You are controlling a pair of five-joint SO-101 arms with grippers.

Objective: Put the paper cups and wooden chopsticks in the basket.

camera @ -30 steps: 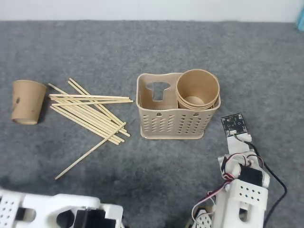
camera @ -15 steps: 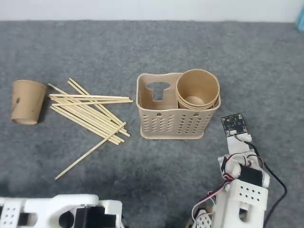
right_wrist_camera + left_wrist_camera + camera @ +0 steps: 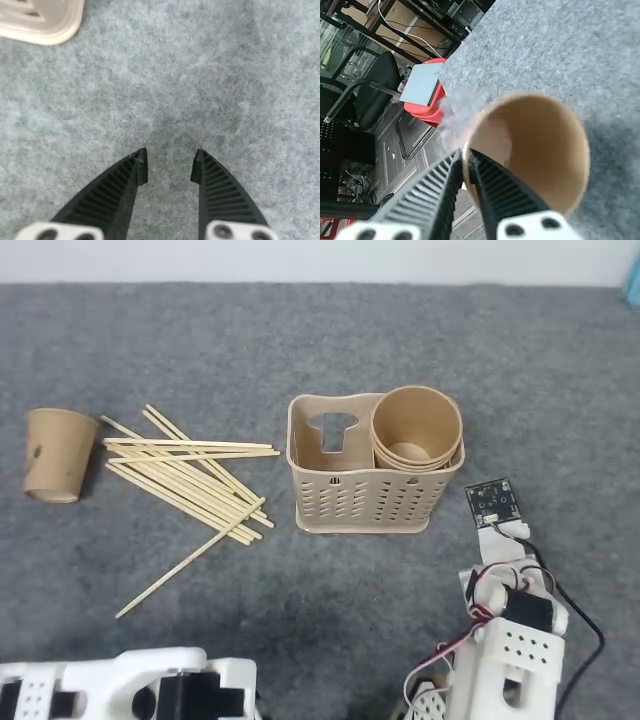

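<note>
Your left gripper [image 3: 465,154] was pinched shut on the rim of a brown paper cup [image 3: 540,150], near the edge of the grey carpeted table [image 3: 570,50]. So thin a grip could have slipped or crumpled, dropping it short of the beige slotted plastic basket [image 3: 375,502].

Room setting, as I see it from the console. Grey carpet-like matting [image 3: 300,340] covers the work surface, with a pale wall strip [image 3: 300,260] behind. Past its edge: a black chair [image 3: 365,95], a red stand [image 3: 427,112] bearing a light panel [image 3: 420,85], and a seamed floor [image 3: 405,165].
</note>
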